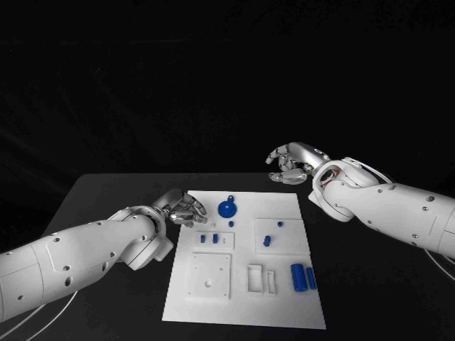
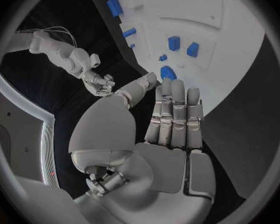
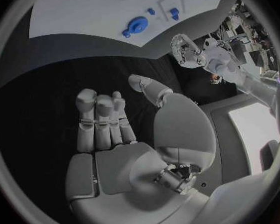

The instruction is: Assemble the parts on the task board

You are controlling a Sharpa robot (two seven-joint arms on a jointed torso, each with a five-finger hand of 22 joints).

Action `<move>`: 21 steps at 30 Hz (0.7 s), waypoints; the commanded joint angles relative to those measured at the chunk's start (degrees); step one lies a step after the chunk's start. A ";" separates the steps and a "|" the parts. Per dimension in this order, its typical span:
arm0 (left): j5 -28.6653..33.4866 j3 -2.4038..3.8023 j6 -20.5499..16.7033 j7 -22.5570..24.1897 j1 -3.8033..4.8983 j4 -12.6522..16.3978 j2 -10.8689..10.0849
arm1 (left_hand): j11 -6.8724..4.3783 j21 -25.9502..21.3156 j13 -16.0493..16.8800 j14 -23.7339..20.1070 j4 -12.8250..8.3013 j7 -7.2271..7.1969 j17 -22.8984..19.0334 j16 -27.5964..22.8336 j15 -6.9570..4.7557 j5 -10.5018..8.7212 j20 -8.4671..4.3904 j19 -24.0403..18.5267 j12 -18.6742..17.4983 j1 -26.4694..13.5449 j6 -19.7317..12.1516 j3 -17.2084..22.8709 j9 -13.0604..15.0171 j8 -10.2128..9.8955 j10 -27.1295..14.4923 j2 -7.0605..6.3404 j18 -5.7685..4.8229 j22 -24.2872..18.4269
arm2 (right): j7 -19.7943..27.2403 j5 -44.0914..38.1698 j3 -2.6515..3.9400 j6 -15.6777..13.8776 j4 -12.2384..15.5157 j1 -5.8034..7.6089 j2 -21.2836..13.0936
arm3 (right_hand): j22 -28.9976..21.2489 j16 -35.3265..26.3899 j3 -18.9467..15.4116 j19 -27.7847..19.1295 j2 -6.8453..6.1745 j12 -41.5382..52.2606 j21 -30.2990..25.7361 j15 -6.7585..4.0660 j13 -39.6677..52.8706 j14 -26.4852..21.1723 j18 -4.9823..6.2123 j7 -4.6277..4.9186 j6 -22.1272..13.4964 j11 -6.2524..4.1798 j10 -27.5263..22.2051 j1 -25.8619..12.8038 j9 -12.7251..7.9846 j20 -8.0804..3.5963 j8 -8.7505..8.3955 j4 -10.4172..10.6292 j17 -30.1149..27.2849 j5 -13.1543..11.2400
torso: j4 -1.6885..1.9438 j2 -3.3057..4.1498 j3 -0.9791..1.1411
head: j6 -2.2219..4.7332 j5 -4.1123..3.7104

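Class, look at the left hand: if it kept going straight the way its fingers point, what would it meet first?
Probably the round blue part on the task board; it lies just beyond the left hand, though height above the board is unclear.

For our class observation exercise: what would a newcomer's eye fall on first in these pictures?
First, the white task board glowing in the middle of the black table, dotted with small blue parts, the round blue disc near its far edge standing out. Then the two silver hands: the left hand at the board's far left corner, the right hand raised beyond its far right corner, both holding nothing.
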 commanded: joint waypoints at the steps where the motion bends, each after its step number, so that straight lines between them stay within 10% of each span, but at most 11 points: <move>1: -2.88 0.06 -0.83 4.78 0.08 0.70 0.46 | 0.71 -0.48 -0.34 0.15 -0.20 0.16 0.25 -0.49 0.33 -0.34 -2.47 -0.16 -1.80 0.72 -0.36 0.00 -0.44 -0.32 0.05 0.18 0.39 0.19 | 0.68 0.18 -0.01 0.52 0.11 -0.28 0.11 | 0.92 -0.29 0.05 -0.01 0.05 -0.04 -0.33 0.28 -0.09 -0.19 5.61 0.49 0.06 -0.05 -0.31 -0.12 -0.10 -0.07 0.11 -0.24 -0.10 0.15 | -0.03 0.06 -0.01 | 0.19 -0.20; 21: -31.46 -0.27 4.80 4.40 1.72 -7.81 10.20 | 2.30 1.31 -2.11 5.66 0.17 0.40 4.22 4.26 0.77 -3.31 -2.31 5.58 -14.00 2.62 -0.96 -0.63 -3.97 -2.74 -2.07 -1.28 2.86 2.42 | 0.78 0.19 -0.01 0.44 -0.24 -0.54 1.29 | 0.91 -0.36 0.09 -0.09 0.09 -0.09 -0.41 0.30 -0.18 -0.26 5.61 0.51 0.04 -0.03 -0.36 -0.11 -0.11 -0.02 0.11 -0.25 -0.13 0.11 | -0.17 0.12 0.14 | 0.62 -0.48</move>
